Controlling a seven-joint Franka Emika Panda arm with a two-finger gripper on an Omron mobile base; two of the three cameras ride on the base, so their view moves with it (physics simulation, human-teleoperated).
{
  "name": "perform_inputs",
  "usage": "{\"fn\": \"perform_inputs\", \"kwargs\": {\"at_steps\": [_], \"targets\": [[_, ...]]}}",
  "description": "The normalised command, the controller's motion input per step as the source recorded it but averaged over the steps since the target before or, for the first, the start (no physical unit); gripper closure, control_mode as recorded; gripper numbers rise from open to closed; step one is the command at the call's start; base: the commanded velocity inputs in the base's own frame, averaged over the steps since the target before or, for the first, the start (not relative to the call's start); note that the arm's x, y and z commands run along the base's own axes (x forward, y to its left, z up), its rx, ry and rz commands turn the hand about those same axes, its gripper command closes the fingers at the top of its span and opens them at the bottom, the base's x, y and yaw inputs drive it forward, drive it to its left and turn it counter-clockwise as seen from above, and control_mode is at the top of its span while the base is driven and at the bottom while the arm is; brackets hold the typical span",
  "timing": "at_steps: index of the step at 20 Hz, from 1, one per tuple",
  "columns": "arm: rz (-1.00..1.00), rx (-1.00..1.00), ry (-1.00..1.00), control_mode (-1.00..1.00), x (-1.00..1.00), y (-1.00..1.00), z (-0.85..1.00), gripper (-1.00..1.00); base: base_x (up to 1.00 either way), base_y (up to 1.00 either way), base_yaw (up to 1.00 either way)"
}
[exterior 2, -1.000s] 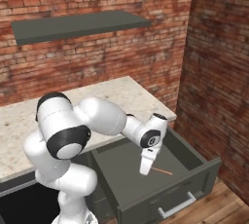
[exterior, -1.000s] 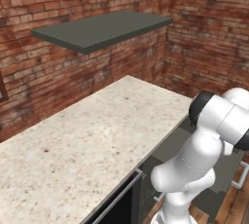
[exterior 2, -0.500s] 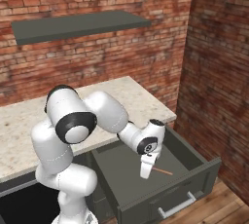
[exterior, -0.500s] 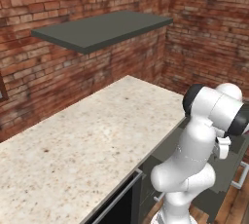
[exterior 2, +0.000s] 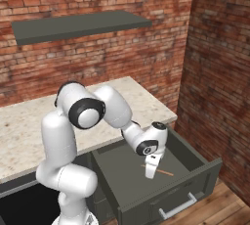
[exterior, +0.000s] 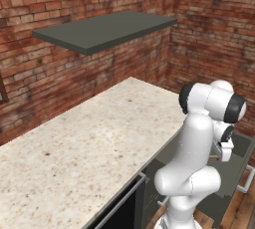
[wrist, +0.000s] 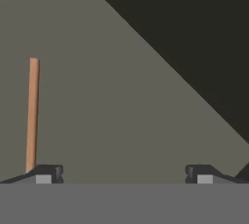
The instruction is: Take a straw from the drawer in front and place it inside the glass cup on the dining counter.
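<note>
The drawer stands pulled out, and the thin tan-orange straw lies flat on its dark grey floor. My gripper hangs inside the drawer, pointing down right over the straw's near end. In the hand view the straw runs up from just above the left fingertip, outside the gap. The gripper is open with nothing between its fingers. From the left base view the gripper shows low beside the arm. The glass cup is out of view.
A beige speckled stone counter tops the drawer; I cannot tell whether it is the dining counter. A dark shelf hangs on the brick wall. Another brick wall closes in on the right. The drawer front carries a silver handle.
The arm's elbow has risen and the hand has sunk a little deeper into the drawer, closer over the straw. The jaws stay open; the straw has not moved.
</note>
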Motion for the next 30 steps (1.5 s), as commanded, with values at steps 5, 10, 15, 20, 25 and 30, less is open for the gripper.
{"fn": "perform_inputs", "kwargs": {"at_steps": [5,10,15,20,25,30], "targets": [[0.00,0.00,0.02,-1.00,0.55,-0.32,-0.20,-1.00,0.00,0.00,0.00],[0.01,0.00,0.00,-1.00,0.39,-0.32,-0.33,-1.00,0.00,0.00,0.00],[0.04,0.00,0.00,-1.00,0.04,-0.18,-0.47,-1.00,0.00,0.00,0.00],[0.05,0.00,-0.01,-1.00,0.24,-0.03,-0.35,-1.00,0.00,0.00,0.00],[0.04,0.00,0.00,-1.00,0.33,-0.01,-0.23,-1.00,0.00,0.00,0.00],[0.02,0.00,0.00,-1.00,0.21,0.00,-0.29,-1.00,0.00,0.00,0.00]]}}
